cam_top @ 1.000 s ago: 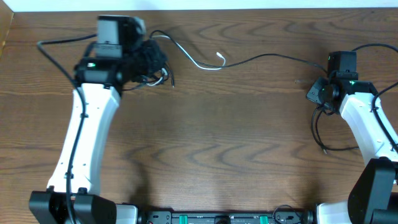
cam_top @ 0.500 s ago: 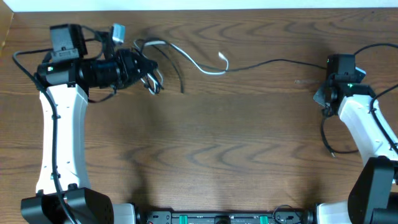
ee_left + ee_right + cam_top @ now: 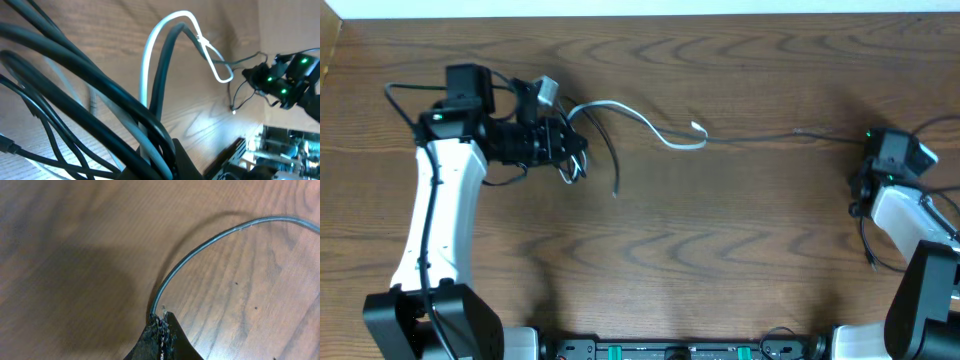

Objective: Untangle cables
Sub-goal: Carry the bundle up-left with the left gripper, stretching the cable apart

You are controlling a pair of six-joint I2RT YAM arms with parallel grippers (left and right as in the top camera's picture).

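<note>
Plainly, the black cord [image 3: 215, 237] and the white cord [image 3: 145, 65] are light, limp things that will sag and follow any pull. Their thin, smooth jackets would likely slip through a loose grip, and the small plug ends probably should not be yanked. The tangle is held up a little left of the table's middle, bunched in the left pincer [image 3: 565, 150], which is clenched on a mass of black loops with the white cord among them. From there the white cord arcs free toward the middle and ends in a small hook. The black cord runs on to the right in a nearly straight line, low over the wood, to the right pincer [image 3: 162, 325], which is clenched on it close to the fingertips. The better holds look to be the free stretches outside the bunch, or just behind a plug, not the knot itself. I count two cords, one black and one white. The many dark strands in the left wrist view are most likely loops of the same black cord, though I cannot follow each one. There are two pincers, both gripping.
</note>
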